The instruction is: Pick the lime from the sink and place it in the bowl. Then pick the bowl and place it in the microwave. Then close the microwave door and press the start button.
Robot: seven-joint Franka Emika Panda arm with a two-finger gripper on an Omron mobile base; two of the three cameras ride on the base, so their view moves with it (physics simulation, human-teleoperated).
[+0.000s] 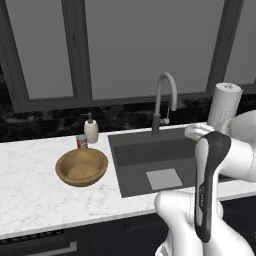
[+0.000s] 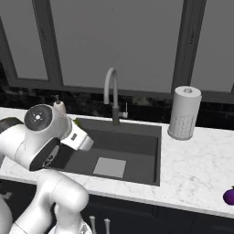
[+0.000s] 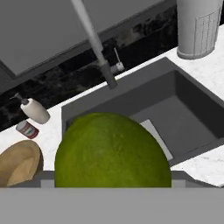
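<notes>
The lime (image 3: 112, 151) bulks large and yellow-green at the bottom of the hand view, gripped in my gripper (image 2: 78, 124) and lifted over the front left part of the sink (image 1: 150, 150). From the right base view just a sliver of the lime (image 2: 77, 122) peeks out behind the white hand. The tan wooden bowl (image 1: 81, 167) rests on the marble counter left of the sink, holding nothing, and sits low and to the left of the lime in the hand view (image 3: 17, 164). The microwave and its door are out of view.
A curved grey faucet (image 1: 165, 100) rises behind the sink. A soap dispenser (image 1: 91, 130) and a small red can (image 1: 81, 141) stand behind the bowl. A paper towel roll (image 2: 184, 113) stands right of the sink. A purple object (image 2: 229, 195) lies at the far right.
</notes>
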